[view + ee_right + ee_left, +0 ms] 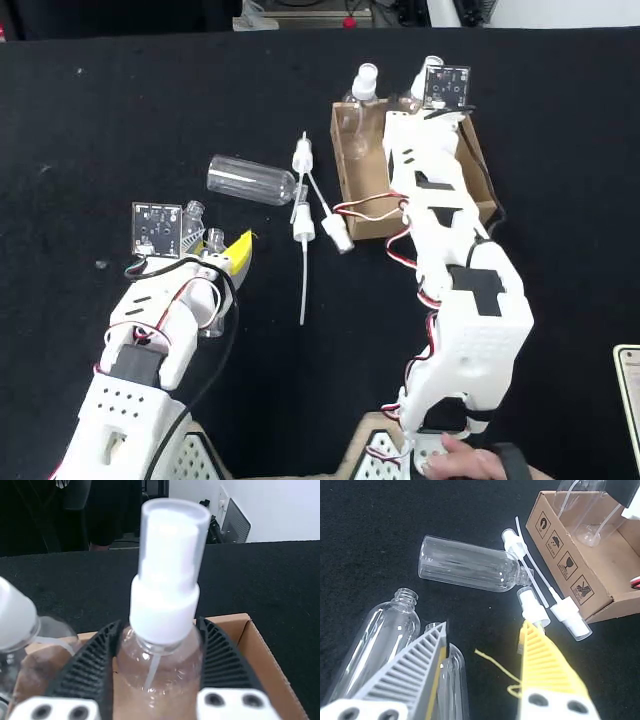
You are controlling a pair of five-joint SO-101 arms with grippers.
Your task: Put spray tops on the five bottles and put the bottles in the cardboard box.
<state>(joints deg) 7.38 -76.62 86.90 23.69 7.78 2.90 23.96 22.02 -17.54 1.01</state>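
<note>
— Right claw (159, 625) is clenched around the shoulder of a capped bottle (160, 670) at the far end of the cardboard box (252, 632); whether its base sits on the box floor I cannot tell
— And the left claw (485, 627)?
— Released, jaws wide, hovering over two uncapped bottles (380, 640) lying at the near left. A third uncapped bottle (250, 180) lies on its side in the middle, neck towards the three loose spray tops (303, 228) just left of the box
— How would you judge the handling?
— Thin clear plastic and empty, so light and smooth. It will likely roll on its side and give under a hard squeeze. I would grip across the body near the shoulder, where it should be stiffer. The tops are small, with long thin dip tubes that flex, so they are best held by the white head
— Surface and room?
— Black cloth table (100, 120), probably soft enough to slow a roll. Another capped bottle (360, 100) stands at the box's far left corner, and the near part looks free for three more
</note>
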